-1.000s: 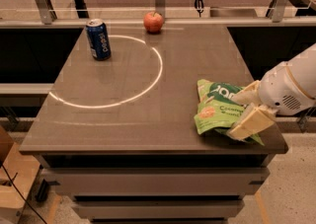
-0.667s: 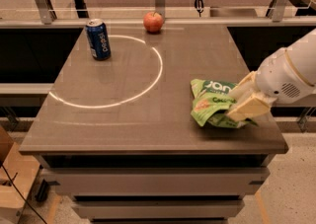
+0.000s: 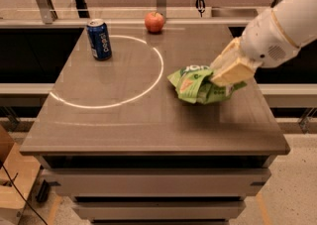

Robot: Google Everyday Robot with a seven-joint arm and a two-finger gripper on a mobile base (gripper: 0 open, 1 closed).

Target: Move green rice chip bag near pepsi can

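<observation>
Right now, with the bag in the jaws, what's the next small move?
Probably carry the green rice chip bag left and back toward the pepsi can; the gripper holds it at the right side of the table, far from the can.

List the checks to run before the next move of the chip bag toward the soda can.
1. Grip: the gripper is shut on the right end of the chip bag: ok.
2. Bag lifted off the table: cannot tell.
3. Target: the can stands upright, far left: ok.
4. Path between bag and can free of things: ok.
5. Bystander: the apple sits at the far edge, off the path: ok.
6. Bag near can: not ok, wide gap.
</observation>
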